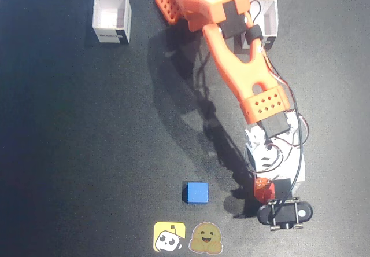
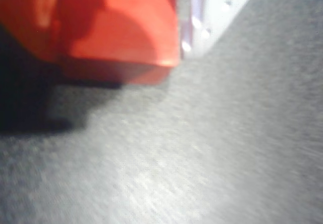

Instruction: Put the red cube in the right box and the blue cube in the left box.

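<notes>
1. The red cube is seen low on the right in the fixed view, at the tip of the orange arm, just above the black camera block.
2. A cube has no long axis; in the fixed view its faces seem slightly turned against the picture edges, but it is partly hidden.
3. In the wrist view the red cube fills the upper left, very close and blurred, with a white finger touching its right side.
4. The gripper is placed around the cube, but only one finger is shown clearly, so it cannot be told if the fingers are closed on it.
5. A dark shadow is seen under the cube in the wrist view; whether it rests on the black mat cannot be told.
6. The blue cube lies on the mat, left of the gripper and apart from it, its sides nearly square to the picture edges.
7. One white box stands open at the upper left; the other white box is partly covered by the arm at the upper right.
8. Two stickers are seen just below the blue cube.
</notes>
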